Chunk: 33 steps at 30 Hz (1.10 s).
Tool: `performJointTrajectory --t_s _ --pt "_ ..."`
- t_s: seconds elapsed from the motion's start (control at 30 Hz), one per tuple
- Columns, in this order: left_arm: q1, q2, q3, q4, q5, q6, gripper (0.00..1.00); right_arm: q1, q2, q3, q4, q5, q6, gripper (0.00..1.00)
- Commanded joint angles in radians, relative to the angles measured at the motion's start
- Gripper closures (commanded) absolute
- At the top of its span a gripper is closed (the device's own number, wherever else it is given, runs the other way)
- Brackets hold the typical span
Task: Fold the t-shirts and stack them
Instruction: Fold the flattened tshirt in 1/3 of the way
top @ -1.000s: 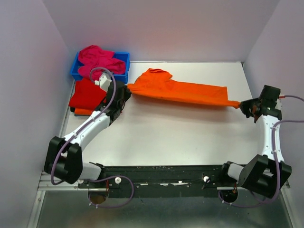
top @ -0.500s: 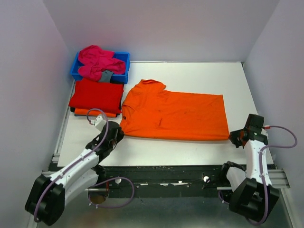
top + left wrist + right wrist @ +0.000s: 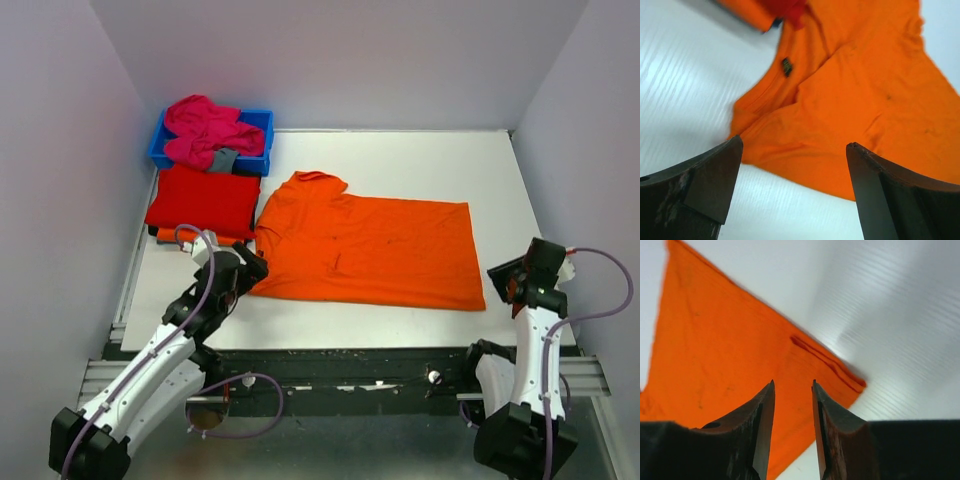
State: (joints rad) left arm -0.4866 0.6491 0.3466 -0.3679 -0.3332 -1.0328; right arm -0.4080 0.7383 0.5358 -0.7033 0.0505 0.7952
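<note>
Left gripper (image 3: 795, 150) wide, right gripper (image 3: 793, 386) narrowly parted, both empty; red t-shirt (image 3: 203, 200) lies folded upper left, orange t-shirt (image 3: 370, 250) only partly folded, pink t-shirt (image 3: 205, 128) heaped in blue bin (image 3: 262, 120).

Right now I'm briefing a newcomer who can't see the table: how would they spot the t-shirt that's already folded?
Start at the blue bin in the far left corner of the table. Directly in front of it lies the red t-shirt, a neat flat rectangle. Unlike the crumpled pink shirt in the bin and the large orange t-shirt only partly folded beside it, it is folded square.
</note>
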Motion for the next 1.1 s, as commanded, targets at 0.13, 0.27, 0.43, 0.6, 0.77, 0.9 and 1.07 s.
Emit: performJointTrajectory --t_s 0.13,0.27,0.43,0.6,0.77,0.9,1.07 --pt "0.0 0.154 0.265 0.145 -0.127 0.313 0.01 0.064 0.157 0.205 0.24 -0.167 -0.188 0.6" --pt "0.016 0.341 0.351 0.344 -0.023 0.413 0.01 0.09 0.22 0.214 0.352 -0.216 -0.209 0.62" --pt "0.042 0.695 0.619 0.332 0.066 0.485 0.01 0.132 0.303 0.237 0.444 -0.254 -0.251 0.69" --pt "0.106 0.897 0.82 0.339 0.155 0.401 0.05 0.178 0.397 0.265 0.505 -0.232 -0.238 0.7" --pt "0.157 1.141 1.078 0.244 0.255 0.285 0.16 0.198 0.472 0.302 0.567 -0.236 -0.182 0.71" --pt "0.164 1.297 1.212 0.212 0.267 0.153 0.26 0.207 0.496 0.306 0.61 -0.199 -0.154 0.72" --pt "0.168 1.471 1.391 0.097 0.246 0.03 0.28 0.207 0.549 0.332 0.623 -0.173 -0.149 0.71"
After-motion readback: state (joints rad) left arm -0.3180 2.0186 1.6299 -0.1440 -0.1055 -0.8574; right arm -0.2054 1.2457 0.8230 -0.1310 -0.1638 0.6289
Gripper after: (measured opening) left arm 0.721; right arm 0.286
